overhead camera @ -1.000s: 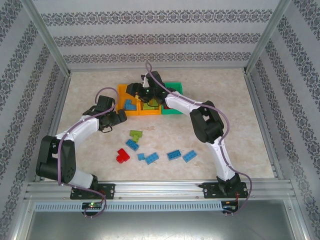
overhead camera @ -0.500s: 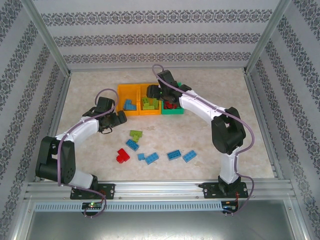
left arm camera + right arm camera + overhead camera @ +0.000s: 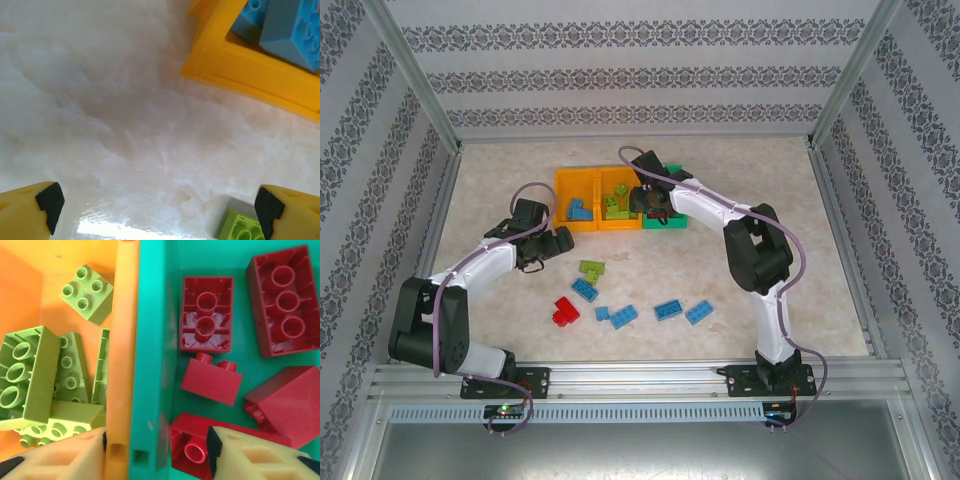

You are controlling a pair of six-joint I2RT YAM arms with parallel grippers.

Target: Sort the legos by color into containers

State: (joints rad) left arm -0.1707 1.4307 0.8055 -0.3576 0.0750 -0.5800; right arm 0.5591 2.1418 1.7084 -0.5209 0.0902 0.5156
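Three containers, seemingly lengthwise near-to-far

Left end effector gapes near orange bin.

On my table three bins stand side by side at the far middle: left bin, middle bin, right bin, with bricks in each. Loose bricks lie nearer me. My right claw hangs over the wall between middle and right bins, and my left claw hangs just near of the left bin.
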